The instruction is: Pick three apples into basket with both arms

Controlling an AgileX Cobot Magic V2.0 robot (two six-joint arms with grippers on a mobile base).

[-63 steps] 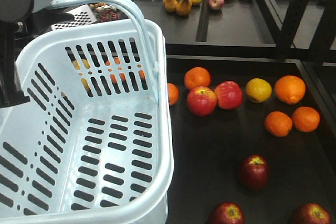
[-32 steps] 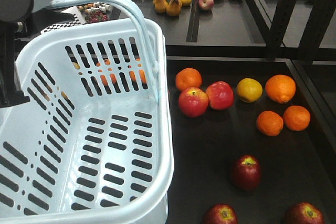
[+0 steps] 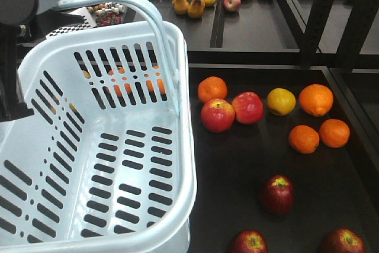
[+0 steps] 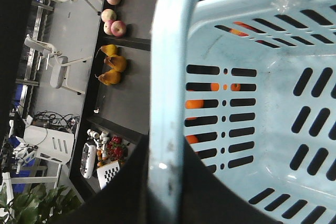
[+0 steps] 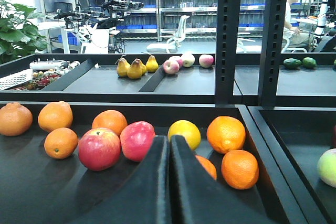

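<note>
In the front view the light blue basket [image 3: 177, 164] fills the left half of the frame, and the task's fruit lies outside it on the black tray [image 3: 237, 164] at lower right: one dark apple [image 3: 277, 194] sits above a second apple [image 3: 250, 242] and a third apple [image 3: 342, 242] at the bottom edge. In the left wrist view the left gripper [image 4: 168, 182], at the bottom, is clamped around the basket's hoop handle [image 4: 170, 77]. In the right wrist view the right gripper [image 5: 169, 148], bottom centre, has its fingers pressed flat together, grasping no fruit, just before two lighter red apples [image 5: 118, 145] and oranges [image 5: 226, 134].
</note>
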